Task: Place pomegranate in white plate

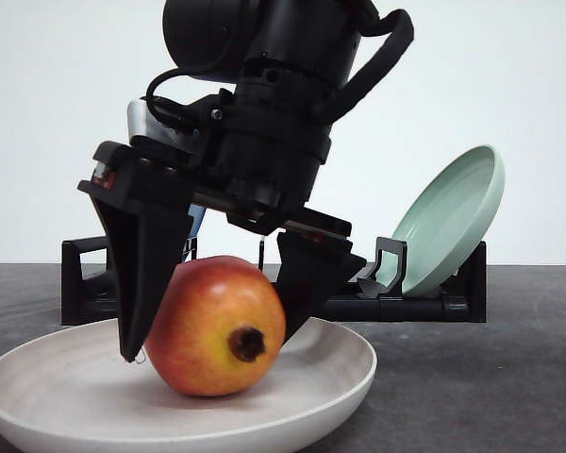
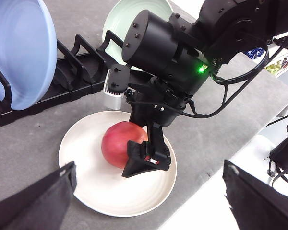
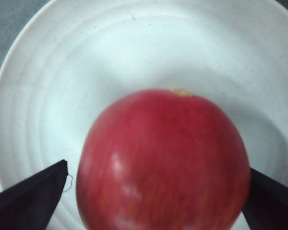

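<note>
Front view: the pomegranate (image 1: 217,326) is sitting inside the white plate (image 1: 38,396), resting on the dish floor with its dark crown nub facing the camera. The right end effector (image 1: 212,326) is straddling it, one black finger down each side; the jaws are looking parted, with a sliver of gap showing at the left finger, so the fruit appears released or nearly so. Behind, a pale green plate (image 1: 453,222) is leaning in a black rack (image 1: 85,283) on the dark grey surface (image 1: 509,377).

Left wrist view: the glossy red fruit (image 2: 119,141) is lying near the middle of the matte cream dish (image 2: 81,143), well inside the raised rim. The left end effector (image 2: 149,191) is hovering apart from it, fingers spread wide and holding nothing. A blue plate (image 2: 19,48) is standing in the rack.

Right wrist view: the round, smooth-skinned fruit (image 3: 163,163) is sitting between the two finger tips, and contact is hard to judge.

The step in hand is probably the release: opening fully, then lifting straight up, should be keeping the round fruit from rolling toward the rim.
</note>
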`<action>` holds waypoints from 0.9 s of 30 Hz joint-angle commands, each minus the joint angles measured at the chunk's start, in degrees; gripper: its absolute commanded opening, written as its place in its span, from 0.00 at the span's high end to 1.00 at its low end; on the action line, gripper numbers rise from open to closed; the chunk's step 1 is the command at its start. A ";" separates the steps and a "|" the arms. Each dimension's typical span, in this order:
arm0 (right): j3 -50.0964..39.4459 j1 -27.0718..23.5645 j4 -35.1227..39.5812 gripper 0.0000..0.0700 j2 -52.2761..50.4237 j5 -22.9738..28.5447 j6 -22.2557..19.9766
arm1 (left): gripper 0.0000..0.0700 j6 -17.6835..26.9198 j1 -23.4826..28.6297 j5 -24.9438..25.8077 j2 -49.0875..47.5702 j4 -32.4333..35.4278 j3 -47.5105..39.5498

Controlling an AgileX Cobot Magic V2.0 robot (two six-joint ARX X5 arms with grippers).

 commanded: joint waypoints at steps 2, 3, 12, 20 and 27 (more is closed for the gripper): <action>1.03 0.04 -0.71 0.00 -3.18 0.14 -0.71 | 0.15 -0.46 -0.72 -0.37 0.07 0.50 0.37; 1.03 -0.22 -1.43 0.00 -4.87 0.20 -0.88 | 0.15 -0.60 -0.72 -0.37 0.07 0.52 0.37; 1.00 -4.82 -16.76 0.00 -26.22 7.36 -4.66 | 0.15 -1.25 -0.72 -0.39 0.07 0.74 0.37; -1.85 -8.11 -22.18 0.00 -49.34 9.44 -4.70 | 0.15 -0.30 -0.72 -0.37 0.07 6.04 0.37; -14.64 -8.11 -15.01 0.00 -69.78 10.98 -1.72 | 0.15 4.70 -0.72 -0.73 0.07 10.65 0.37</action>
